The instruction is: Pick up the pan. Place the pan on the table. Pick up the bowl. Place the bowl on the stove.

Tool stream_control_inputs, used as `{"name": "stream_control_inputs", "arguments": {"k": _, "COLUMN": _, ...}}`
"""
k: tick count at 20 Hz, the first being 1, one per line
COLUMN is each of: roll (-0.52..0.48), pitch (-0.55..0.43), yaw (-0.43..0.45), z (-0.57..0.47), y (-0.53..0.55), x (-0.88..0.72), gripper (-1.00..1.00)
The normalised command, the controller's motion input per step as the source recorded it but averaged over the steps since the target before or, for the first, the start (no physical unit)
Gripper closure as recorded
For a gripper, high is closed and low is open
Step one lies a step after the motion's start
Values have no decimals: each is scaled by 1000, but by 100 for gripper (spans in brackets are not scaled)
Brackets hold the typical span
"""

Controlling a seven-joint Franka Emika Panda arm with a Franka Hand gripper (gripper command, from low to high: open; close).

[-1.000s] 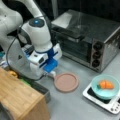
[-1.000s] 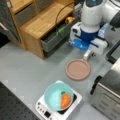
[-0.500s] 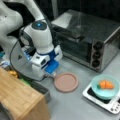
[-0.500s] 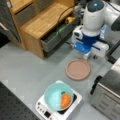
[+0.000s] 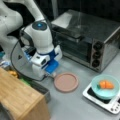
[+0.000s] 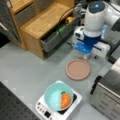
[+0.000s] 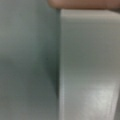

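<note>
Gripper low at pan handle, grip state unclear; bowl on stove; could drag pan sideways.

Pan handle hidden beneath gripper, wrist view blurred, stove corner cropped

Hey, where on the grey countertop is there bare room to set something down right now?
Bare table lies between the wooden cabinet, pan and stove. It is crowded where the gripper meets the pan handle, and the bowl fills the stove.
</note>
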Motion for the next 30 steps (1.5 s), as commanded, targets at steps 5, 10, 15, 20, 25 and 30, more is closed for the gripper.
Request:
{"name": "stream_control_inputs", "arguments": {"k": 5, "roll": -53, "pitch": -144, "yaw": 85, "z": -180, "y": -73, "x": -77, "gripper": -100}}
{"name": "stream_control_inputs", "arguments": {"k": 10, "roll": -55, "pitch": -119, "yaw": 111, "z": -112, "y": -87, "x": -106, "gripper": -100}}
{"name": "stream_control_inputs", "arguments": {"k": 15, "roll": -54, "pitch": -97, "yaw": 126, "z": -53, "y": -80, "x": -129, "gripper": -100}}
{"name": "stream_control_inputs", "arguments": {"k": 20, "roll": -52, "pitch": -93, "yaw": 130, "z": -54, "y": -76, "x": -132, "gripper": 100}}
{"name": "stream_control_inputs", "arguments": {"k": 25, "roll": -52, "pitch": -91, "yaw": 124, "z": -62, "y": -73, "x": -127, "gripper": 100}}
{"name": "stream_control_inputs", "arguments": {"k": 30, "roll": -48, "pitch": -97, "yaw": 136, "z": -76, "y": -70, "x": -121, "gripper": 100}}
